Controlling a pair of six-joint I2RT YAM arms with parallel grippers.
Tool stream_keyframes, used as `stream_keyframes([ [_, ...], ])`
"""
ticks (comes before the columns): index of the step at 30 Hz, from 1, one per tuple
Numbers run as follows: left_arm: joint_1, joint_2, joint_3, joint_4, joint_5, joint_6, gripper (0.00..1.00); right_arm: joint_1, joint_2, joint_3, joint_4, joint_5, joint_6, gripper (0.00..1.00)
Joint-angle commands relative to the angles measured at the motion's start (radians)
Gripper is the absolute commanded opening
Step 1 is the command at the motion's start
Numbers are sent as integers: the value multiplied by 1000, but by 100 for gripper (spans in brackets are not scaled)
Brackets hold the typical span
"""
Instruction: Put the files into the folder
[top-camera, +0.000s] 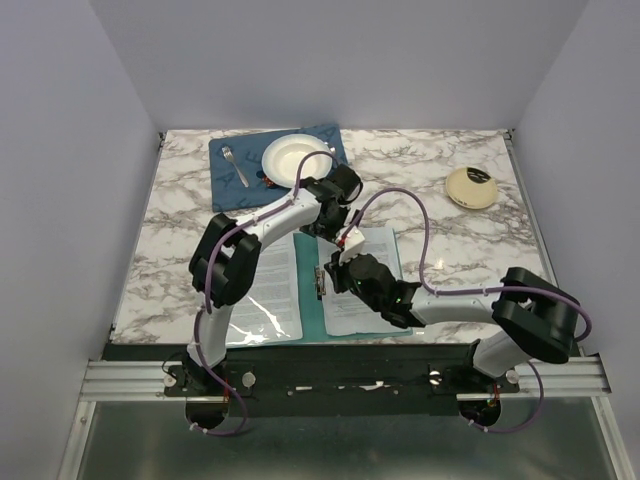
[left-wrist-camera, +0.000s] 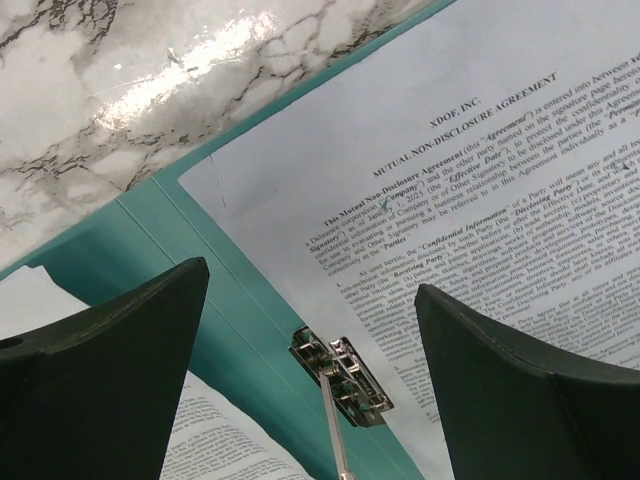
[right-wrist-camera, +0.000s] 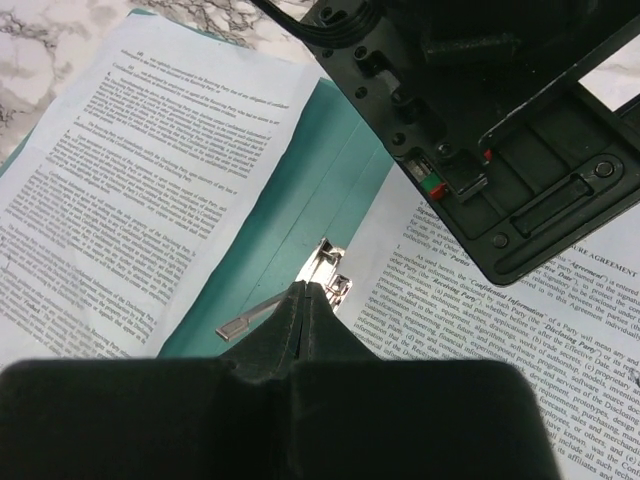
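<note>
The teal folder (top-camera: 309, 300) lies open on the marble table, and its metal spine clip (left-wrist-camera: 340, 378) has its thin lever (right-wrist-camera: 250, 318) raised. The files lie as printed white sheets on both halves, one on the right (top-camera: 365, 290) and one on the left (top-camera: 265, 290). My left gripper (left-wrist-camera: 312, 278) hangs open above the upper part of the right sheet (left-wrist-camera: 450, 200) and the clip, holding nothing. My right gripper (right-wrist-camera: 305, 287) is shut, its tips held above the clip (right-wrist-camera: 335, 270). The lever sticks out to their left, not between them.
A dark blue placemat (top-camera: 228, 180) at the back holds a white plate (top-camera: 295, 157) and a fork (top-camera: 235, 165). A round cream object (top-camera: 471, 187) sits at the back right. The left arm's housing (right-wrist-camera: 480, 120) hangs close over the right gripper.
</note>
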Motion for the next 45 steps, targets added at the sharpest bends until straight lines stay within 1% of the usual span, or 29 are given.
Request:
stream_keyframes([
  [1, 9, 53, 34, -16, -48, -30, 99, 3, 24, 35, 79, 42, -13, 1],
  [6, 20, 79, 23, -14, -22, -38, 99, 5, 35, 36, 96, 46, -6, 1],
  [11, 26, 107, 5, 1, -28, -35, 99, 5, 58, 59, 108, 42, -7, 1],
  [19, 28, 140, -21, 12, -45, -21, 99, 6, 141, 72, 144, 2, 3, 1],
  [26, 32, 145, -40, 19, -35, -16, 99, 6, 205, 72, 179, -10, 22, 1],
  [39, 37, 136, -86, 35, -38, -10, 99, 6, 262, 110, 204, -72, 59, 1],
  [45, 37, 131, -92, 36, -47, -10, 99, 25, 274, 96, 204, -86, 86, 1],
])
